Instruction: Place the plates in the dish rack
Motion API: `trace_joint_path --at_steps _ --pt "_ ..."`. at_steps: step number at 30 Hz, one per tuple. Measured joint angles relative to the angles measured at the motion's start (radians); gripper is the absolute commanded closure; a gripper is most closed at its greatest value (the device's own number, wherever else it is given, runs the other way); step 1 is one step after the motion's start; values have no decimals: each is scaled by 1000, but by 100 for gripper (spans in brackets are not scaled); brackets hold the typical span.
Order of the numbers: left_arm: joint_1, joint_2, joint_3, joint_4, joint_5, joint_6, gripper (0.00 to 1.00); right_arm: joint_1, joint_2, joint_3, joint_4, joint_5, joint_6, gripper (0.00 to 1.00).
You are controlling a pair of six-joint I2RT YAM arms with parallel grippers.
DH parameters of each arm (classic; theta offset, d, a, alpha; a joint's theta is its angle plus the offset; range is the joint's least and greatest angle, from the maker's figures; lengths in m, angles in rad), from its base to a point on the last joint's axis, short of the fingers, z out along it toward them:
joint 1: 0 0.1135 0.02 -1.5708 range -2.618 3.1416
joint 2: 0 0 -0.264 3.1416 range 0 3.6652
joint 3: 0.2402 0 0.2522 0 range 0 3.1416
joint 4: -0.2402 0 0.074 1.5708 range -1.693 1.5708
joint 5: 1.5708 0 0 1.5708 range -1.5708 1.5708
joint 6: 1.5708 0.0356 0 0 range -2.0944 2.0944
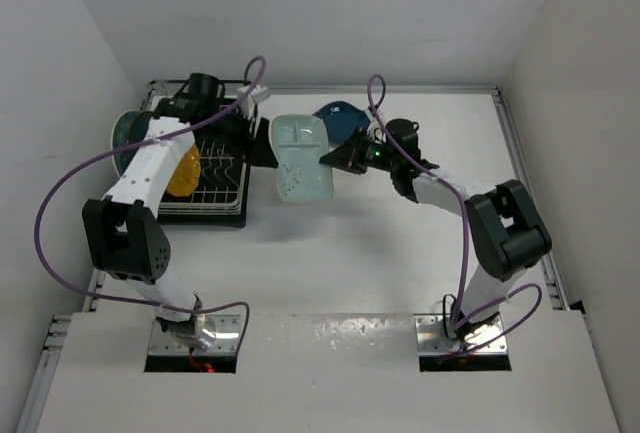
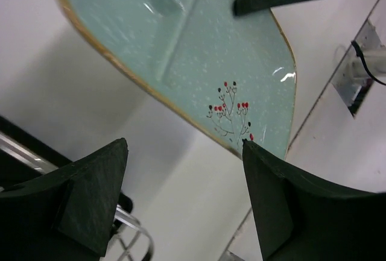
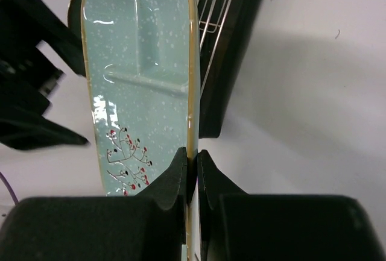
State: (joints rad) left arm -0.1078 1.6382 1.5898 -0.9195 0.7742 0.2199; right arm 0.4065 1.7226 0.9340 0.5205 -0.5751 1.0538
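My right gripper (image 3: 193,155) is shut on the yellow-edged rim of the pale mint oblong plate (image 3: 139,74), holding it above the table just right of the dish rack (image 1: 215,205). In the top view the mint plate (image 1: 303,158) hangs between both grippers, the right gripper (image 1: 335,160) on its right edge. My left gripper (image 2: 184,146) is open with nothing between its fingers, and the mint plate (image 2: 199,50) lies just beyond its fingertips. A yellow plate (image 1: 183,171) and a dark teal plate (image 1: 125,131) stand in the rack. A dark blue plate (image 1: 340,116) lies behind the mint one.
The rack's wire and black tray (image 3: 223,26) run close along the mint plate's left side. White walls close in the table at the back and at both sides. A table seam and bracket (image 2: 356,74) show to the right.
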Motion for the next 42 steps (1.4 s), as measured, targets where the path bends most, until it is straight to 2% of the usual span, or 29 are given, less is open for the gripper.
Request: trace_joint_path --at_steps 4,6,7,9,10,12,13,14,18,19,22,23,25,28,31,35,39,42 --pt "-44 0 -77 16 -20 -55 20 13 7 7 23 5 14 100" --pt "-44 0 -79 33 -30 -79 27 23 14 7 37 11 28 100" --pt "-44 0 -79 47 -34 -92 42 28 18 7 44 14 34 100" --pt "-44 0 -79 61 -40 -113 59 40 27 9 58 21 44 100" --pt "-44 0 -79 68 -38 -120 77 46 33 10 63 24 48 100" --pt "-44 0 -78 74 -61 -143 88 55 44 11 64 20 48 100" --pt "-41 0 -77 90 -75 -156 97 60 48 11 68 21 46 100" --pt "-34 1 -77 97 -88 -172 100 65 53 13 77 22 45 100" --pt "-5 1 -77 98 -119 -203 100 92 72 31 87 23 46 100" --pt "-1 0 -76 96 -124 -204 100 93 80 39 88 22 47 85" --pt "15 0 -56 86 -164 -187 100 94 118 78 109 6 87 52" --pt "18 0 -41 75 -178 -172 100 94 127 98 124 0 106 35" --pt "24 0 3 35 -224 -158 100 93 132 132 158 -10 132 20" --pt "43 -2 81 -2 -300 -130 100 93 132 159 204 -23 152 10" --pt "64 -11 155 -21 -372 -107 100 90 132 163 218 -31 164 6" --pt "89 -25 261 -81 -496 -64 100 85 132 162 217 -35 174 6" --pt "97 -27 383 -144 -698 -20 100 74 131 154 211 -36 177 6" --pt "97 -43 392 -147 -865 -8 100 63 125 134 202 -35 177 6"
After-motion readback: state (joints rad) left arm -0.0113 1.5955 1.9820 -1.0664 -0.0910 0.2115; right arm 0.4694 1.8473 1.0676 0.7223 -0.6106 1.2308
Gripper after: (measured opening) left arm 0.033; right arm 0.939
